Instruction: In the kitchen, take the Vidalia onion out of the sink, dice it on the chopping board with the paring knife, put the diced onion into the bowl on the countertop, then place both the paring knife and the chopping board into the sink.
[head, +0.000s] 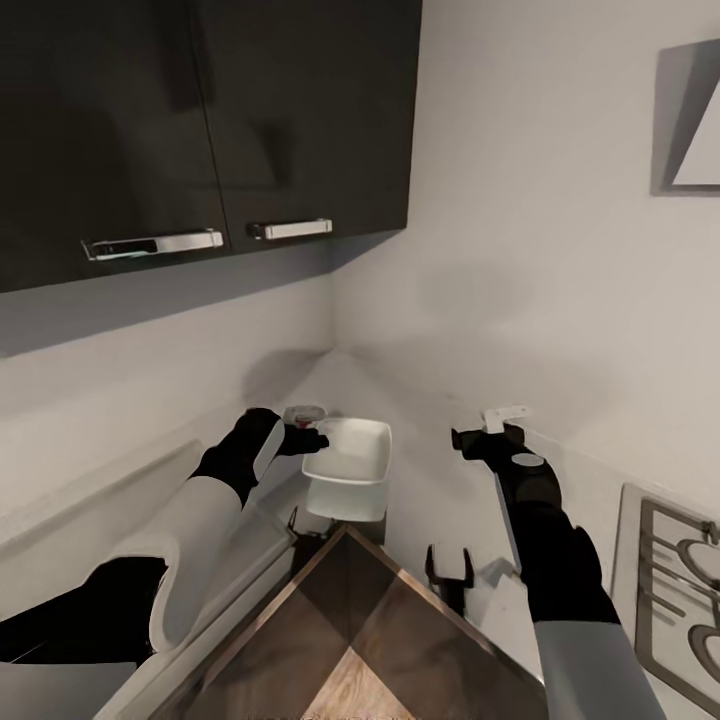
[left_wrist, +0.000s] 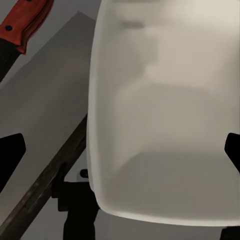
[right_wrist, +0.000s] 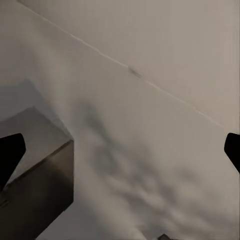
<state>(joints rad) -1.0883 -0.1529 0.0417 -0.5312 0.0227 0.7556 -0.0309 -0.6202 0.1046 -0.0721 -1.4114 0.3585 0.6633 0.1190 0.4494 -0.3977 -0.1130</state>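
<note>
Both grippers are raised over the countertop (head: 440, 380) in the corner. My left gripper (head: 312, 440) sits at the rim of the bowl (head: 350, 455), which stands upright on the countertop; whether the fingers actually clamp the rim I cannot tell. From the left wrist, the bowl spans the space between the fingertips, with the paring knife (left_wrist: 22, 25) and its red handle beyond. My right gripper (head: 470, 440) has its jaws spread wide, holding nothing. Below me lies the chopping board (head: 350, 620).
</note>
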